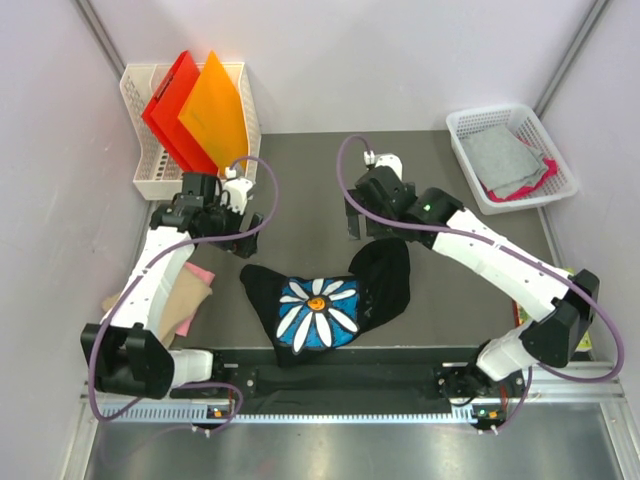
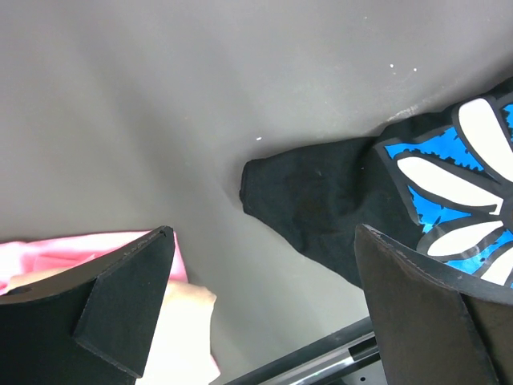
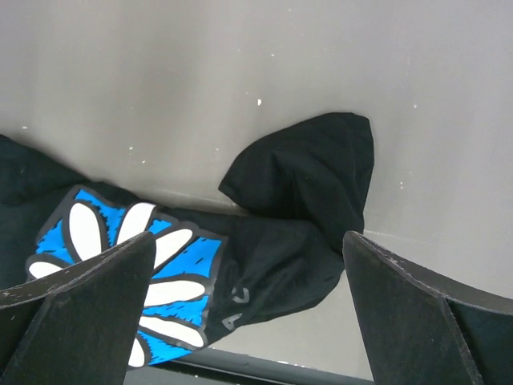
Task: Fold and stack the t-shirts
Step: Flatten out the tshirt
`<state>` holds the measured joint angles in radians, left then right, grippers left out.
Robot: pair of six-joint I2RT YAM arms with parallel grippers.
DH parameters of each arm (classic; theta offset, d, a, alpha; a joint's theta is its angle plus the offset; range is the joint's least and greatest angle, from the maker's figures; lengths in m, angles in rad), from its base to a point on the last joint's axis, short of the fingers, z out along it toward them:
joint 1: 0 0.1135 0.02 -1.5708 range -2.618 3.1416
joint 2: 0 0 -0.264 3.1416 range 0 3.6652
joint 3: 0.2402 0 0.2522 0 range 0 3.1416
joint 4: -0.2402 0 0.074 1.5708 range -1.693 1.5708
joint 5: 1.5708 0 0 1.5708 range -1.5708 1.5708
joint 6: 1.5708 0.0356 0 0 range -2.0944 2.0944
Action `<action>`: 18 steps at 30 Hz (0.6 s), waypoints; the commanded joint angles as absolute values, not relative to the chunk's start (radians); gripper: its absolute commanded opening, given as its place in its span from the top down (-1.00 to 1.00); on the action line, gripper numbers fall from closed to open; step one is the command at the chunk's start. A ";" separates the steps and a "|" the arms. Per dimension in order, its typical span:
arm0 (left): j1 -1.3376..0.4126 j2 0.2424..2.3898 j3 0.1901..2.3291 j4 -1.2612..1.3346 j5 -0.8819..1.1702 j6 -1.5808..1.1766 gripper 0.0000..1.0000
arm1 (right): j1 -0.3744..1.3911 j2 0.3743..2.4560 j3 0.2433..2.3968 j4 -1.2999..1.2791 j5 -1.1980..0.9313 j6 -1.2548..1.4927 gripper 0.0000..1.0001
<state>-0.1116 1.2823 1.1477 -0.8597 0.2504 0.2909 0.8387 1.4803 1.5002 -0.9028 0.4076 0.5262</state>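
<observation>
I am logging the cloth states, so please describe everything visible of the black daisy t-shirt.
The black t-shirt is soft cloth, lying crumpled and unfolded on the dark table mat, between the arms. Its white daisy, orange-centred on a blue ground, faces up. One sleeve sticks out toward the left arm. The left gripper and right gripper, both open, do not grip it.

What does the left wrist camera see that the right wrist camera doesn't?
Only the left wrist view shows the soft pink shirt and the pale tan shirt beside it, in the bottom left corner. Only the right wrist view shows the small grey letters printed on the black cloth next to the daisy, and a rounded black fold of that cloth lying on the table. Both show the black t-shirt with the white daisy on a blue patch, crumpled on the dark grey table.
</observation>
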 commanded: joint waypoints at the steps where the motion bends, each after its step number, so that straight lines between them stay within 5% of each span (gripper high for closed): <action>1: -0.106 1.235 1.178 -0.850 0.215 0.281 -0.98 | 0.867 1.430 1.543 -0.856 0.416 0.512 -1.00; 18: -0.106 1.218 1.192 -0.858 0.224 0.264 -0.98 | 0.890 1.411 1.500 -0.831 0.385 0.509 -1.00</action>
<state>-0.1116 1.2430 1.1576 -0.8623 0.2180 0.2646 0.8734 1.4387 1.4925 -0.8684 0.3935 0.5159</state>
